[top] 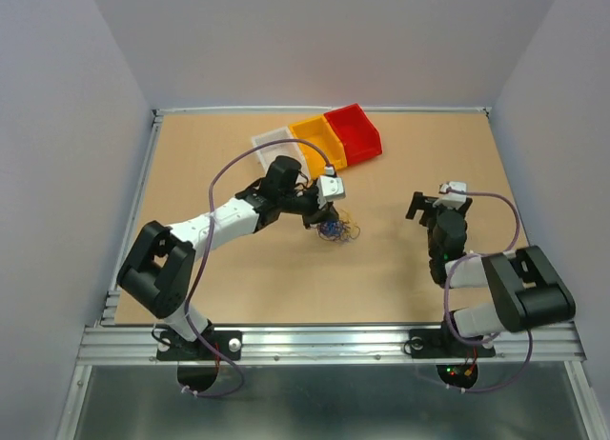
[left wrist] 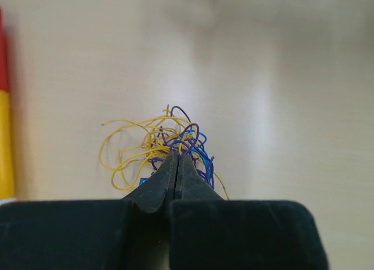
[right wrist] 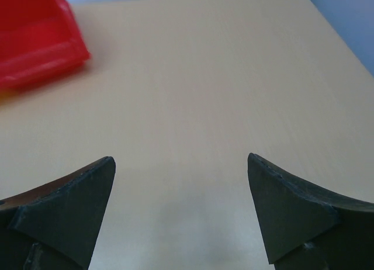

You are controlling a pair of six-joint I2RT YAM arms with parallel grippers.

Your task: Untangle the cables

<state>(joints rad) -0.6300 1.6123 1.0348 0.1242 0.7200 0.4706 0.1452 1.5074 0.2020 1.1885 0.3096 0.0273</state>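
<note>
Left gripper [left wrist: 176,159] fingers are covering the near side of the cables [left wrist: 158,141], so a pinched strand isn't showing either way. In the top view the strands are reading too small to separate. Yellow bin [left wrist: 4,141] and red bin [right wrist: 35,42] are getting cropped at the left edges.
</note>
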